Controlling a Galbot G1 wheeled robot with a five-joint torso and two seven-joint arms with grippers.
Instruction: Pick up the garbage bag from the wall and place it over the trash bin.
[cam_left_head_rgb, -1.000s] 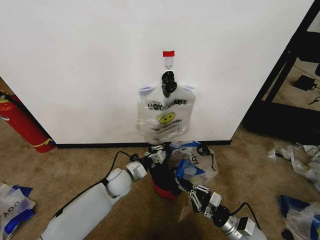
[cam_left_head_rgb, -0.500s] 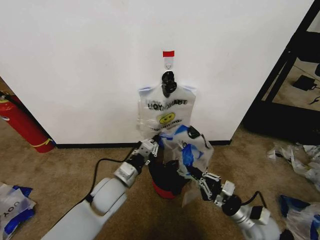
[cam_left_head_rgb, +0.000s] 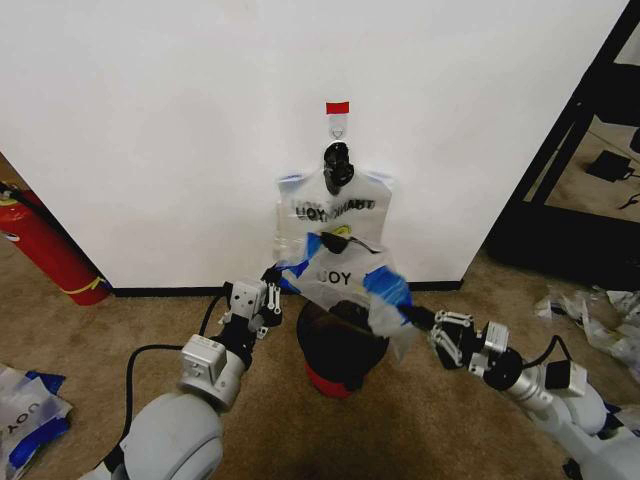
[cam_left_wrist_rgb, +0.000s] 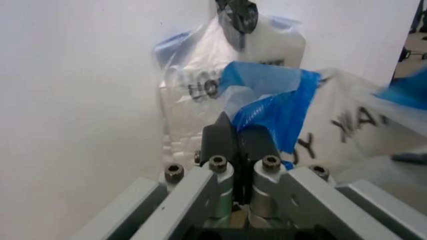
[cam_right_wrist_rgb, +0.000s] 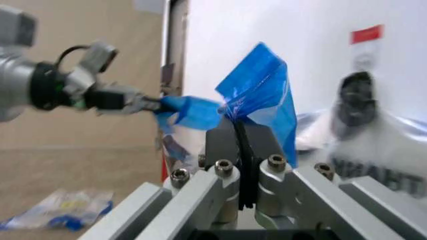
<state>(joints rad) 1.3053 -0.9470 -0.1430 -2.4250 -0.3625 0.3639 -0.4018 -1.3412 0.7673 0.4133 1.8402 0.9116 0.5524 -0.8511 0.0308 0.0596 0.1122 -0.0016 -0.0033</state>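
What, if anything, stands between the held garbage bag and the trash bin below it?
Nothing visible: the garbage bag, stretched between the left hand and right hand, hangs just above the trash bin.

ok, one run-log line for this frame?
left gripper: shut on garbage bag blue handle | right gripper: shut on other handle | bag: stretched above trash bin | bundle on wall hook

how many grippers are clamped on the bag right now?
2. The left gripper pinches one blue handle of the garbage bag; the right gripper pinches the other, stretching it above the trash bin.
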